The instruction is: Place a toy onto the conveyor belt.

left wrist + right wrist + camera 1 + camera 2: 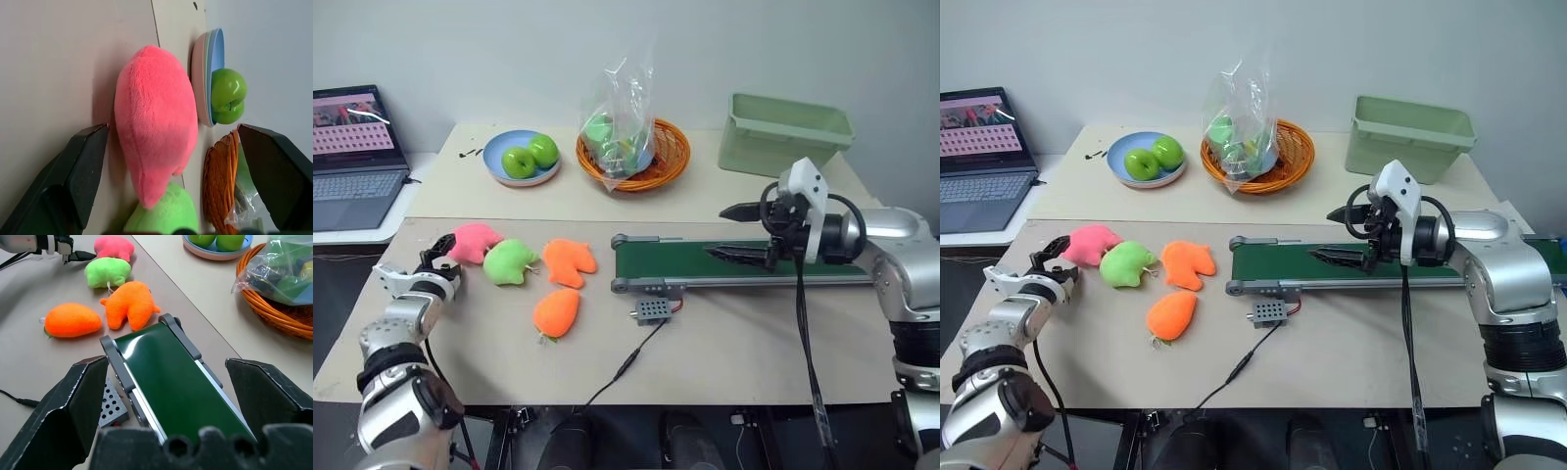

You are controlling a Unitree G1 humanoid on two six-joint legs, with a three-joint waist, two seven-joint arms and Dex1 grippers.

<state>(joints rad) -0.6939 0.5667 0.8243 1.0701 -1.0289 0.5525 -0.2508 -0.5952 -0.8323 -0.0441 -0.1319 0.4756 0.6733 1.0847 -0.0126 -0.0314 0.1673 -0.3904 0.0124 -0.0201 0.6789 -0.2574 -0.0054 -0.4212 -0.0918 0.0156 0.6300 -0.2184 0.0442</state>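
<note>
1. Left gripper: fingers spread wide and empty. In the left wrist view the two black fingers stand on either side of the toy, one low against the table, the other well off on the far side. No finger is seen pressing the plush; contact cannot be confirmed.
2. Toy position: the pink plush lies on the table directly ahead of the left gripper, between its open fingers or just past their tips. Its far end touches the lime-green plush.
3. Right gripper: fingers parted, holding nothing, hovering above the conveyor belt. The right wrist view looks down the dark green belt between them.
4. Belt position: it lies well apart from the left gripper, off to its right, beyond the green plush and two orange plush toys.
5. Progress, judged: early stage. The toy is not grasped, not lifted, and the belt surface carries nothing. Approach appears nearly complete.
6. Remaining, judged: close on the pink plush without pinching the green neighbour, lift, carry rightward over the orange toys, release onto the belt.
</note>
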